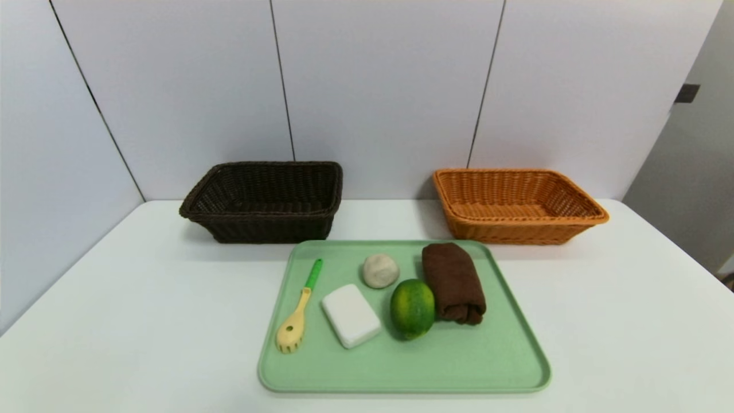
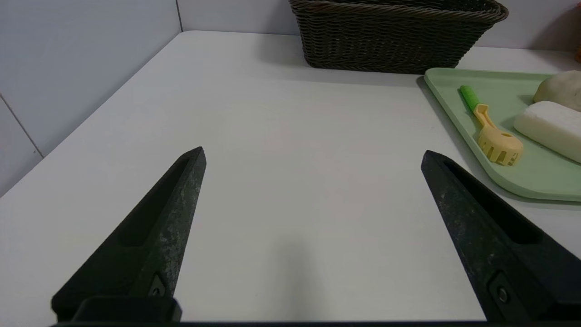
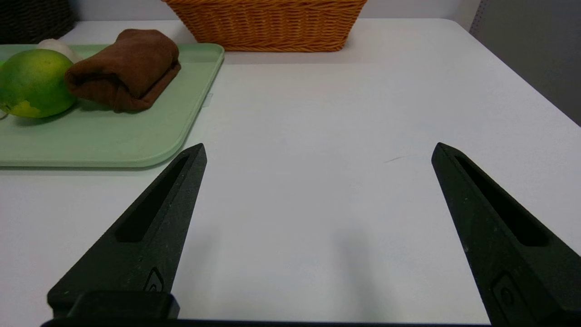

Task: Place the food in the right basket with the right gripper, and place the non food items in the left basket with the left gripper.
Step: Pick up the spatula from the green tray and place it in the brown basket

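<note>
A green tray (image 1: pixel 487 355) at the table's middle holds a yellow spoon with a green handle (image 1: pixel 298 312), a white block (image 1: pixel 350 315), a pale round bun (image 1: pixel 380 271), a green citrus fruit (image 1: pixel 412 308) and a rolled brown towel (image 1: pixel 453 282). Behind the tray stand a dark brown basket (image 1: pixel 264 201) on the left and an orange basket (image 1: pixel 516 205) on the right. Neither arm shows in the head view. My left gripper (image 2: pixel 313 156) hovers open over bare table left of the tray (image 2: pixel 499 181). My right gripper (image 3: pixel 319 151) hovers open over bare table right of the tray (image 3: pixel 136 145).
The white table (image 1: pixel 143 321) meets grey wall panels at the back and left. Its right edge drops off near a dark gap (image 1: pixel 728 275). In the wrist views the dark basket (image 2: pixel 395 36) and the orange basket (image 3: pixel 268 25) stand beyond the grippers.
</note>
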